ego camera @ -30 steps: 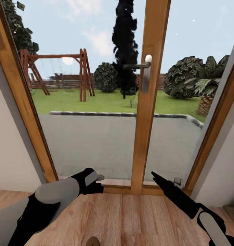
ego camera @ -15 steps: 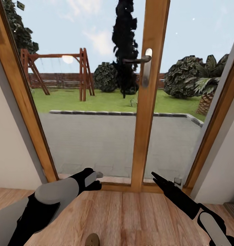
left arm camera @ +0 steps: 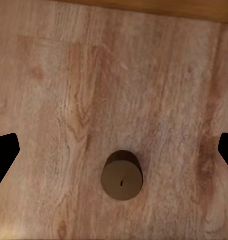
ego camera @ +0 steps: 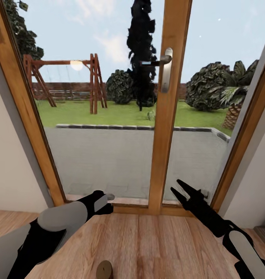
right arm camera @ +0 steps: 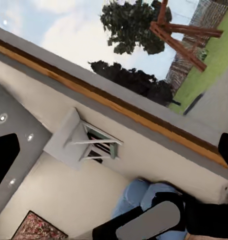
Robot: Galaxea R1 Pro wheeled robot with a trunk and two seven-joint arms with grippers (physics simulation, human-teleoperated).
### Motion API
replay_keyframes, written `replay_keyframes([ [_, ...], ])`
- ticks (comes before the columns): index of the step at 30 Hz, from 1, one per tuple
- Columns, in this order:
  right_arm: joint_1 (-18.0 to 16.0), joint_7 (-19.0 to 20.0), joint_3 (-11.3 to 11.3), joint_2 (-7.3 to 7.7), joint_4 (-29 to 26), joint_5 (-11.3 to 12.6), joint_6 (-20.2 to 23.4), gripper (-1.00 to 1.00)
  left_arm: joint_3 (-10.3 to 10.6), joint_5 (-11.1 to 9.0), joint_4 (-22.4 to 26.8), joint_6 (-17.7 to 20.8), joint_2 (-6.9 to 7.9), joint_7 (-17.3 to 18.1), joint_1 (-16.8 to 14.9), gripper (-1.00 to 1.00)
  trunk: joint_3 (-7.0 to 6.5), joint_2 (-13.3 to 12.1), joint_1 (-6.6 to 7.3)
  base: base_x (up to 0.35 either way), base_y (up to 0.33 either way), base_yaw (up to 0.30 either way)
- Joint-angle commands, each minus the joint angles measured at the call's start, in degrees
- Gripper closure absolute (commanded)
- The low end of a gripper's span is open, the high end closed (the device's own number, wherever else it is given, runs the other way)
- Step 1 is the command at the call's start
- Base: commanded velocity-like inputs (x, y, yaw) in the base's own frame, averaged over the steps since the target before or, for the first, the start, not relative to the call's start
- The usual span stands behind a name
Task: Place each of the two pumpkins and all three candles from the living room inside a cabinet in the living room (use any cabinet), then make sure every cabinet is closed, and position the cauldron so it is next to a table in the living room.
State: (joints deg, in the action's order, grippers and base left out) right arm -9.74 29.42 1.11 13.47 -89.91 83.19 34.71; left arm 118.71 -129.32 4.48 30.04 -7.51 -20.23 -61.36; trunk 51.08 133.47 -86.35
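One candle (ego camera: 104,270), a stubby tan cylinder with a dark wick, stands on the wooden floor at the bottom edge of the head view. In the left wrist view the candle (left arm camera: 122,176) is seen from above, straight below my left gripper (left arm camera: 114,150), whose black fingertips (left arm camera: 4,152) stand wide apart at the frame's sides. In the head view the left gripper (ego camera: 103,204) hangs over the floor near the door sill. My right gripper (ego camera: 180,190) is open and empty, pointing up toward the glass. Pumpkins, cabinet, cauldron and table are out of view.
A glazed door with a wooden frame (ego camera: 167,128) and a metal handle (ego camera: 166,69) stands straight ahead, with a garden behind it. White walls (ego camera: 12,174) flank it on both sides. Wooden floor (ego camera: 155,248) lies between the arms.
The view has dipped a little, so more of the candle shows. My right gripper has lifted slightly and its two fingers now show spread apart. The left arm has barely shifted.
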Motion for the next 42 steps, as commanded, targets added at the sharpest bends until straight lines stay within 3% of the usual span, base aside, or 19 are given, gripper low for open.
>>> replay_keyframes([
  [1,-0.22,-1.49,0.45,-0.03,0.01,1.17,0.24,-1.0,0.29,-0.51,0.09,-0.01,0.05,-0.38,-0.04,-1.0,0.24,0.44,-0.21,0.0,0.0,0.0],
  [2,-0.41,-4.99,3.29,-0.54,0.0,1.9,0.16,-1.0,0.29,-0.5,0.09,-0.1,0.29,-0.39,-0.01,-1.0,0.42,0.84,-0.43,0.0,0.0,0.0],
  [4,-0.49,-7.78,6.74,-1.14,0.0,2.15,-0.02,-1.0,0.29,-0.5,0.11,-0.13,0.42,-0.33,0.04,-1.0,0.78,1.65,-0.87,0.0,0.0,0.0],
  [7,-0.53,-9.19,9.74,-2.58,0.0,2.25,-0.11,-1.0,0.29,-0.52,0.11,-0.15,0.87,-0.17,0.58,-1.0,1.32,2.85,-1.53,0.0,0.0,0.0],
  [11,-0.54,-7.28,9.94,-2.96,0.02,2.27,0.0,-1.0,0.35,-0.5,0.15,-0.22,1.0,-0.1,1.38,-1.0,2.04,4.45,-2.41,0.0,0.0,0.0],
  [22,-0.54,2.95,9.92,-2.31,1.13,2.16,0.32,-1.0,0.38,-0.49,1.46,-0.29,1.09,0.01,1.95,-1.0,4.01,8.86,-4.83,0.0,0.0,0.0],
  [24,-0.54,5.53,9.94,-1.32,1.67,2.14,0.28,-1.0,0.38,-0.41,1.7,-0.32,1.09,0.0,1.95,-1.0,4.37,9.67,-5.27,0.0,0.0,0.0],
  [27,-0.54,6.16,9.91,-0.51,1.84,2.15,0.25,-1.0,0.38,-0.39,1.77,-0.3,1.09,0.01,1.96,-1.0,5.03,9.8,-5.39,0.0,0.0,0.0],
  [42,-0.45,6.0,9.96,-0.28,1.86,1.04,-0.34,-1.0,0.38,-0.49,4.19,0.03,1.16,0.06,2.07,-1.0,8.35,10.0,-5.78,0.0,0.0,0.0],
])
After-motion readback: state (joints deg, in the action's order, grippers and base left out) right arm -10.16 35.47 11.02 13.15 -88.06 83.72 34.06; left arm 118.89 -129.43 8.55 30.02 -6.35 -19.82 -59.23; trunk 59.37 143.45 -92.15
